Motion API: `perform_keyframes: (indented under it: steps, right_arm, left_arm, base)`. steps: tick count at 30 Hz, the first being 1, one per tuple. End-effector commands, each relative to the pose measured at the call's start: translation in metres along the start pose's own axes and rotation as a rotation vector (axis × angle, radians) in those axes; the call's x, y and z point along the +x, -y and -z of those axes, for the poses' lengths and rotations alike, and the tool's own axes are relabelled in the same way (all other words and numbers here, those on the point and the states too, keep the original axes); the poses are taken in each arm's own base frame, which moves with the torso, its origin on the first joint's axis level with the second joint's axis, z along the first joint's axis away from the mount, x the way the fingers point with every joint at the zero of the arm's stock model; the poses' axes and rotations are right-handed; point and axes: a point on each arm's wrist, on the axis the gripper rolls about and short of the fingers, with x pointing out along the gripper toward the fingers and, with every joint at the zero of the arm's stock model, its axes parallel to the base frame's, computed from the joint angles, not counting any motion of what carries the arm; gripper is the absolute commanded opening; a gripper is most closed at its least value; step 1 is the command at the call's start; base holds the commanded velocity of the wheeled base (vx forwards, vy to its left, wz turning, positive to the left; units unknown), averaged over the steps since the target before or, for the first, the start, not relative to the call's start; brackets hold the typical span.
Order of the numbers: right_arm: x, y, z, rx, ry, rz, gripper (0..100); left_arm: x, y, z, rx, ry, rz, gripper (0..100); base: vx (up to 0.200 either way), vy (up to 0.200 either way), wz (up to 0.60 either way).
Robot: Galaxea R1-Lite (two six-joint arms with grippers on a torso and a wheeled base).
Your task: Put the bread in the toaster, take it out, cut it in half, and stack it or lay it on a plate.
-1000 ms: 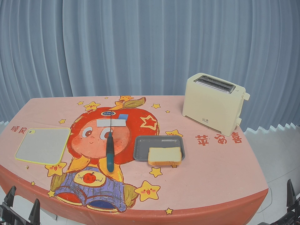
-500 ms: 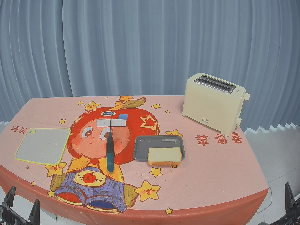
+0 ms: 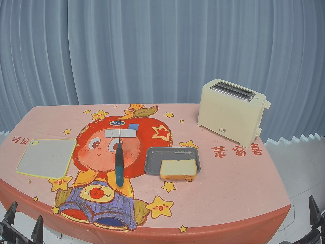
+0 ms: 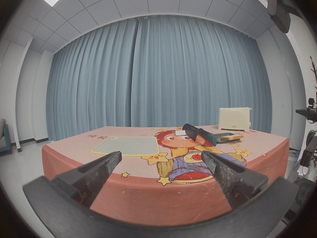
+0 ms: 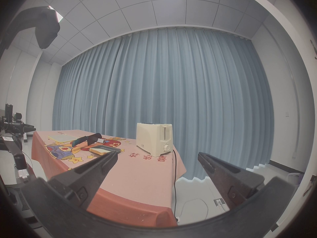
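A slice of bread (image 3: 178, 168) lies on the near right part of a grey tray (image 3: 162, 155) at the table's middle. The cream toaster (image 3: 230, 112) stands at the back right with its slots empty. A knife with a teal handle (image 3: 119, 165) lies left of the tray, its blade resting on a small white stand (image 3: 120, 133). My left gripper (image 3: 26, 215) hangs open just off the table's near left edge; the left wrist view shows this left gripper (image 4: 161, 157) empty, facing the table. My right gripper (image 3: 316, 217) is off the near right corner; in the right wrist view the right gripper (image 5: 158, 156) is open and empty.
A grey cutting board with a yellow rim (image 3: 46, 157) lies at the table's left. The table wears a pink cartoon cloth (image 3: 220, 194). A cable (image 5: 174, 179) hangs from the toaster (image 5: 154, 138) down the table's right side. Blue curtains close off the back.
In the head view the right gripper has edged slightly left at the bottom right corner. Nothing on the table has moved.
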Motion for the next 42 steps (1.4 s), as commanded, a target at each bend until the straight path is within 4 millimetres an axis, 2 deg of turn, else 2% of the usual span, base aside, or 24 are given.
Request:
perform_keyframes:
  steps: [1, 12, 22, 42]
  right_arm:
    - [0.005, 0.001, -0.006, -0.001, -0.036, -0.007, 100]
    - [0.009, -0.001, -0.009, 0.002, -0.069, -0.092, 100]
    - [0.019, 0.001, -0.024, 0.008, -0.106, -0.102, 100]
    - [0.035, 0.002, -0.030, 0.007, -0.198, -0.138, 100]
  left_arm:
    - [0.000, 0.000, 0.005, 0.000, -0.003, 0.000, 100]
    - [0.000, 0.000, 0.005, 0.000, -0.003, 0.000, 100]
    - [0.000, 0.000, 0.005, -0.001, -0.003, 0.000, 100]
    - [0.000, 0.000, 0.005, -0.001, -0.003, 0.000, 100]
  base:
    - [0.000, 0.000, 0.00]
    - [0.000, 0.000, 0.00]
    - [0.000, 0.000, 0.00]
    - [0.000, 0.000, 0.00]
